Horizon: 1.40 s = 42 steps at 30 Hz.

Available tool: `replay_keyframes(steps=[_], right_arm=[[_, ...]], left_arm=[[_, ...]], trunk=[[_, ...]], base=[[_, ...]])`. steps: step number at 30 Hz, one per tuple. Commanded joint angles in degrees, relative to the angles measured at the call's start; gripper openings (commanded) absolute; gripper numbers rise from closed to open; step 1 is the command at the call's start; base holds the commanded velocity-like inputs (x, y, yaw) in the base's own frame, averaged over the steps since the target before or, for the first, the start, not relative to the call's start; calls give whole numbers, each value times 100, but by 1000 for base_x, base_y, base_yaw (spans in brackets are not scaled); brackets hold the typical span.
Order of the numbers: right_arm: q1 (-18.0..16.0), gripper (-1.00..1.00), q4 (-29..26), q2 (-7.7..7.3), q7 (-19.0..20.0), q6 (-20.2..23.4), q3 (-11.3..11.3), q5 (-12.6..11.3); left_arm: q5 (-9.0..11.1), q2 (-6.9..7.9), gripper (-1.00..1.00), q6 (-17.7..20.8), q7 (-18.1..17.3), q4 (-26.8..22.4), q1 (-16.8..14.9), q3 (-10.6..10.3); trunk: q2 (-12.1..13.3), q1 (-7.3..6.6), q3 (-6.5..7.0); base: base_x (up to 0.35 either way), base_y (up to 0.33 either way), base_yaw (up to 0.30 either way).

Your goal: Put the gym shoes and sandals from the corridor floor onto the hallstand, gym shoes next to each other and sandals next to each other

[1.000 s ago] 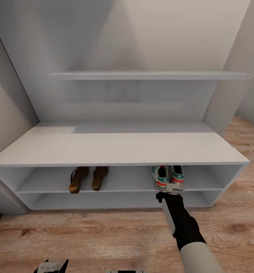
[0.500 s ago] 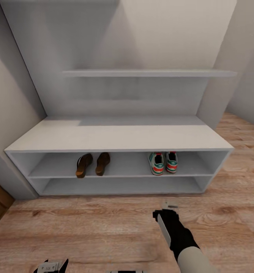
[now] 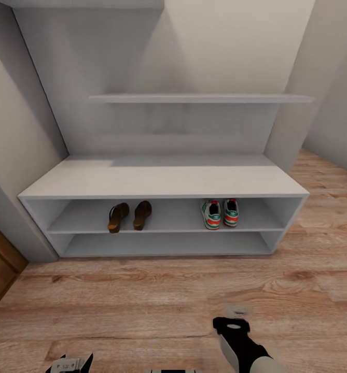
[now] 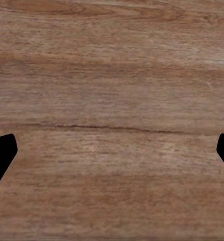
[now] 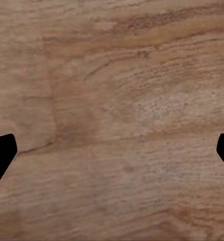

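Resting side by side on the hallstand's (image 3: pixel 163 182) upper shelf were the sandals (image 3: pixel 129 216) and, well apart, the gym shoes (image 3: pixel 220 213). Both grippers' jaws were spread, empty, over the floor (image 3: pixel 142 305). Little risk remained beyond a stray bump.

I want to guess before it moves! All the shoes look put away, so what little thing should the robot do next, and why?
Probably just draw the right end effector back and stop. Both gym shoes sit side by side on the hallstand's upper open shelf, the two sandals sit together further left on that shelf, and no shoe lies on the visible corridor floor. Both end effectors look open and empty.
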Motion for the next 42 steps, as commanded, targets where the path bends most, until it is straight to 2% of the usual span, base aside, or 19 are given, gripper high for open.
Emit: replay_keyframes(steps=[1,2,9,10,13,15,18,24,42], right_arm=[[-1,100,121,-37,-8,-124,-25,38],[0,100,362,-116,-6,-420,-20,68],[4,100,1019,-329,-4,-1250,-13,289],[40,100,1258,-463,-4,-1886,-11,652],[98,100,1291,-488,-4,-2107,-11,817],[187,100,1310,-558,-4,-2334,-11,993],[242,100,1320,-648,-4,-2466,-11,1067],[317,100,1328,-803,9,-2639,-11,1122],[401,100,1332,-829,42,-2690,-18,1121]], left_arm=[[57,-1,100,2,-60,6,-3,14],[51,-1,100,0,-62,6,-1,11],[45,-1,100,-2,-66,6,4,9],[65,5,100,-2,-59,6,5,19],[69,6,100,-2,-58,6,5,21],[70,7,100,-2,-58,6,6,22],[73,8,100,-5,-58,6,6,22],[80,8,100,-7,-58,6,6,23],[84,-1,100,-2,-31,6,6,23]], trunk=[[-2,-2,-4],[-2,-2,-4],[-2,-2,-4],[-2,-2,-4],[-2,-2,-4],[-2,-2,-4],[-2,-2,-4],[6,-17,129],[30,-63,527]], base=[[-17,0,0],[-11,0,0],[-5,0,0],[0,0,0],[0,0,0],[0,0,0],[0,0,0],[0,0,0],[0,0,0]])
